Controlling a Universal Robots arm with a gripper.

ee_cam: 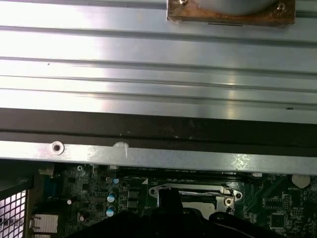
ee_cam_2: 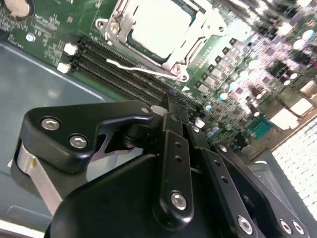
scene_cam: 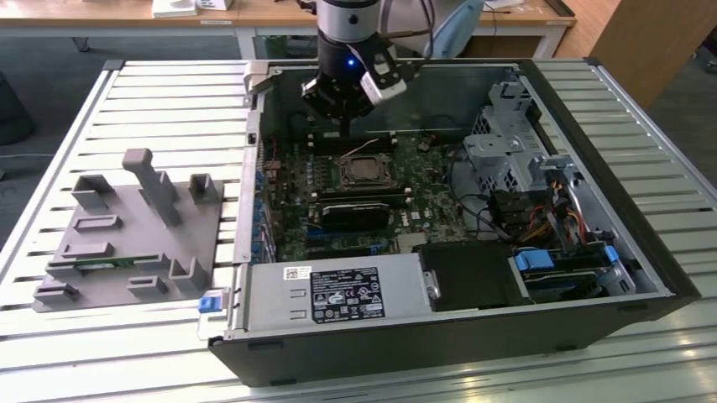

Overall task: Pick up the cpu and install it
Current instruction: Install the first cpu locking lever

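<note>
Clearly, cpu (ee_cam_2: 159, 28) seated in socket, second wrist view alone.

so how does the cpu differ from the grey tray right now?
The cpu is a small flat silver square; the grey tray is far larger, with upright posts and blocks. The cpu sits in the socket on the board inside the computer case; the tray lies outside it on the slatted table, at the exterior view's left. The gripper hangs above the cpu's end of the case, away from the tray. Both are greyish.

Silver cpu (ee_cam_2: 159, 26) flat in socket
</note>
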